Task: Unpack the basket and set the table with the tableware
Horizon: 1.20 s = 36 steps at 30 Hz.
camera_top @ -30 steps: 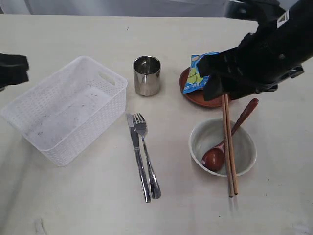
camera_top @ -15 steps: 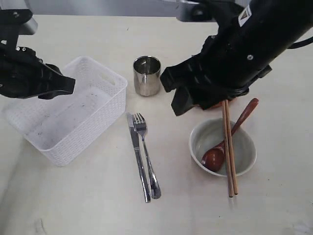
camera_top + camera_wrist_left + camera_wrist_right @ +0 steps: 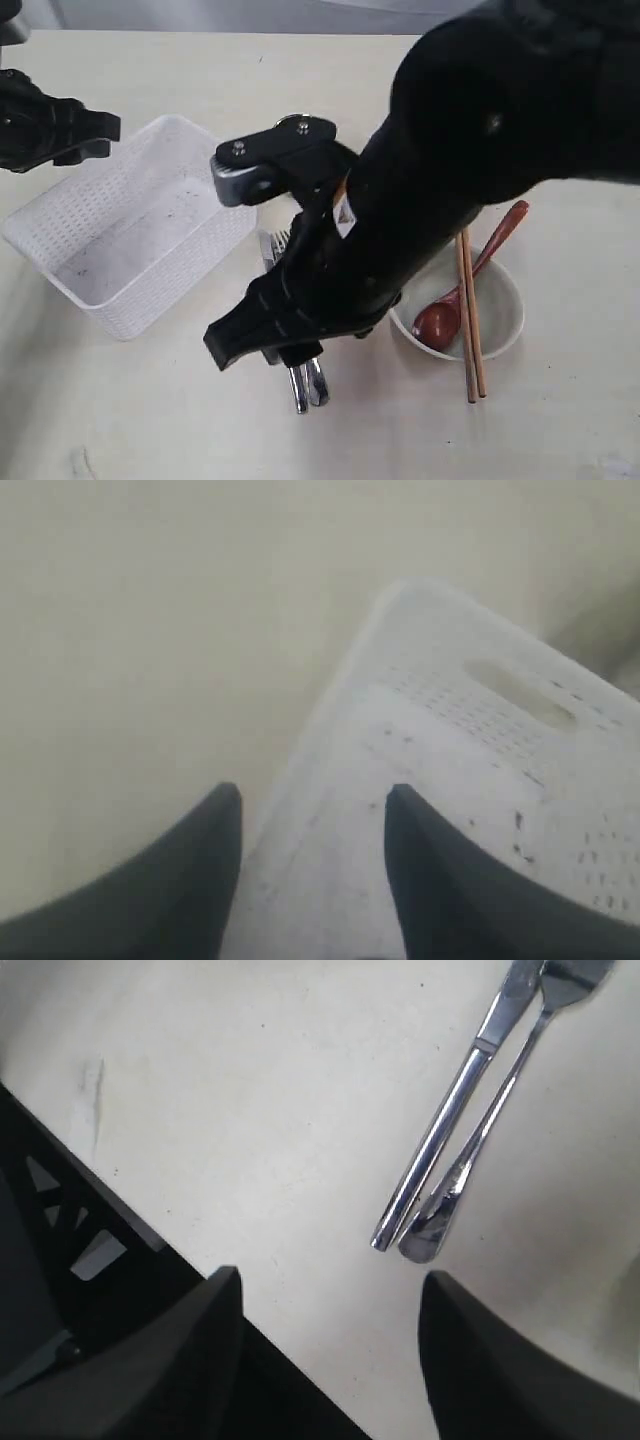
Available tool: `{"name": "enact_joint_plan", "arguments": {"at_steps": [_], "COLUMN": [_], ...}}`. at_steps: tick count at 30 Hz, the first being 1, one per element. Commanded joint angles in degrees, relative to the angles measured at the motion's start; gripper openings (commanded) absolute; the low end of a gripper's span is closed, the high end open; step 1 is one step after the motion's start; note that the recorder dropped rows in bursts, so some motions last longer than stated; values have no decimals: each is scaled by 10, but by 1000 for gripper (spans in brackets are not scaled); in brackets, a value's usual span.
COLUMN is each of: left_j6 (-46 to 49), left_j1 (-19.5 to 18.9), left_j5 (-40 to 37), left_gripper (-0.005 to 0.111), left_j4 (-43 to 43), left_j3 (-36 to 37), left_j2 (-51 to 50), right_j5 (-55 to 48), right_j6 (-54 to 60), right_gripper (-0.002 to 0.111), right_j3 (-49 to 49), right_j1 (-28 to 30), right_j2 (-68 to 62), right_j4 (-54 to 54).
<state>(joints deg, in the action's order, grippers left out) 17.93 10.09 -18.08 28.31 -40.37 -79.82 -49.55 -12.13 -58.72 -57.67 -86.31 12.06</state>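
The white basket [image 3: 130, 230] stands empty at the left of the table [image 3: 150, 420]. My left gripper [image 3: 100, 132] hovers open at its far-left rim; in the left wrist view the open left gripper [image 3: 313, 800] has the basket [image 3: 480, 770] below it. My right arm fills the middle of the exterior view, its right gripper [image 3: 255, 345] high over the knife [image 3: 298, 392] and fork [image 3: 317, 385]. The right gripper [image 3: 330, 1290] is open and empty, short of the knife [image 3: 445, 1130] and fork [image 3: 470, 1160]. The bowl [image 3: 505, 310] holds the spoon [image 3: 437, 322]; chopsticks [image 3: 468, 320] lie across it. Cup and plate are hidden.
The table's near edge [image 3: 150, 1250] runs just under the right gripper, with a dark frame below it. The chip bag is hidden behind the right arm. Bare tabletop [image 3: 150, 630] lies to the left of the basket.
The right arm has swung from the plate across to the knife and fork, now hiding cup, plate and chip bag. The left gripper drew back from over the basket toward its far-left rim.
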Motion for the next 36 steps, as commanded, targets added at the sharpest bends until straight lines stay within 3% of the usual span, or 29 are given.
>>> {"name": "enact_joint_plan", "arguments": {"at_steps": [1, 14, 17, 19, 21, 22, 26, 30, 36], "left_j6": [-21, -17, -17, -17, -19, -21, -24, -25, -25], "left_j1": [-29, -29, -29, -29, -29, -29, -31, -42, -42], "left_j5": [14, 25, 49, 70, 113, 128, 197, 197, 191], "left_gripper": [43, 43, 34, 22, 1, 0, 0, 0, 0], "left_j4": [10, 6, 5, 5, 6, 8, 41, 64, 70], "left_j3": [-2, 0, 6, 17, 41, 50, 91, 93, 93], "left_j2": [-4, -4, -4, -4, -4, -4, -4, -6, -55], "right_j5": [29, 170, 172, 171, 174, 178, 225, 187, 163], "right_j6": [-15, -18, -18, -16, -16, -13, -3, -13, -7], "right_gripper": [51, 48, 34, 24, 6, 0, 0, 0, 0], "right_j3": [5, -84, -110, -121, -136, -141, -174, -233, -311], "right_j1": [-18, -19, -18, -18, -18, -18, 4, 58, 82], "right_j2": [-54, -174, -208, -226, -246, -249, -270, -319, -357], "right_j4": [-8, 27, 28, 28, 28, 28, 29, 41, 43]}}
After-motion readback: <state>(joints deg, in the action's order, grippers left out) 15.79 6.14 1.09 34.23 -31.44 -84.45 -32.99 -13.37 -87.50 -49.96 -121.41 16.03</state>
